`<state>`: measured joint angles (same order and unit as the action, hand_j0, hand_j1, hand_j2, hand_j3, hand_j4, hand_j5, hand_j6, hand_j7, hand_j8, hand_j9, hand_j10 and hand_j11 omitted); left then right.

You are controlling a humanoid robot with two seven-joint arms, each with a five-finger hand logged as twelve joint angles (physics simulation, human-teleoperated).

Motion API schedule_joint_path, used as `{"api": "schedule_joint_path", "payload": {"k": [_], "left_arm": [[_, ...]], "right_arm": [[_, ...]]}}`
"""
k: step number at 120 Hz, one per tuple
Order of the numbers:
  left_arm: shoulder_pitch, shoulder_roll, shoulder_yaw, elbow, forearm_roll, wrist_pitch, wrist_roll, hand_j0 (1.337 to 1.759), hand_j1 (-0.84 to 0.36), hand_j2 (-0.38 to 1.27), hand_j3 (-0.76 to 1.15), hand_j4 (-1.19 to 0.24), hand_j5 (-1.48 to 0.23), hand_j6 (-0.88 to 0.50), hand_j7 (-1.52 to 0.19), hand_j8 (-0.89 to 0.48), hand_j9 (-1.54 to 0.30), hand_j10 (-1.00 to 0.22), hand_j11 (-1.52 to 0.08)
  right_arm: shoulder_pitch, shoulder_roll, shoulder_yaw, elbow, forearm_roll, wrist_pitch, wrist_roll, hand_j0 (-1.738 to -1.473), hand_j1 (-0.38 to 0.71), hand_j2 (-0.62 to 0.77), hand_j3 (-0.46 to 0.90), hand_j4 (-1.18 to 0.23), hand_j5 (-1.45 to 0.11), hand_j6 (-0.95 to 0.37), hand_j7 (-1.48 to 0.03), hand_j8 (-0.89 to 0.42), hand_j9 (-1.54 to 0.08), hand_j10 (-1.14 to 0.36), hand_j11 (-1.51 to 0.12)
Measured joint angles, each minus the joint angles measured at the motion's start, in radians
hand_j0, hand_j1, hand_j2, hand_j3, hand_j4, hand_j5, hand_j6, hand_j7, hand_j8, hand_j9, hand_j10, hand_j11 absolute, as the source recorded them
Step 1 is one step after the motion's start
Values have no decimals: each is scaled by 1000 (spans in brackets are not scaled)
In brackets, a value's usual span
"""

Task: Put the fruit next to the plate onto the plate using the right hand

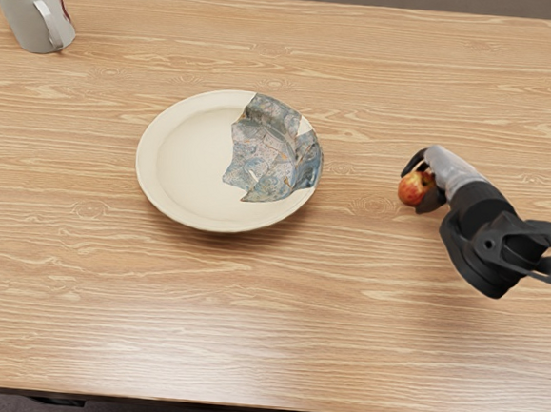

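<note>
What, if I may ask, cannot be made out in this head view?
All in the head view:
- apple: right side hidden by the right hand grasping it.
- mug: inside too dark to see.
- Left arm: outside the picture.

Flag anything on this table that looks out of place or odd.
One thing: a jagged blue-grey patch, like old patterned shards, is part of the right half of the plate, its edge along the rim. It takes up no room that the apple in the right hand may need. The mug stands upright.
</note>
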<state>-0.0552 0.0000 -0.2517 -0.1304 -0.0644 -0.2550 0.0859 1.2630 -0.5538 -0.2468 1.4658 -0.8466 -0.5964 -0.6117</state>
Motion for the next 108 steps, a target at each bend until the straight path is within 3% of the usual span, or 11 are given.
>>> {"api": "schedule_joint_path", "payload": {"k": [108], "left_arm": [[2, 0, 0, 2, 0, 0, 0, 1658, 349, 0, 0, 0, 0, 0, 0, 0, 0, 0, 0]], "right_arm": [[126, -3, 167, 168, 97, 99, 0, -1652, 274, 106, 0, -506, -911, -363, -876, -439, -899, -659, -899]]}}
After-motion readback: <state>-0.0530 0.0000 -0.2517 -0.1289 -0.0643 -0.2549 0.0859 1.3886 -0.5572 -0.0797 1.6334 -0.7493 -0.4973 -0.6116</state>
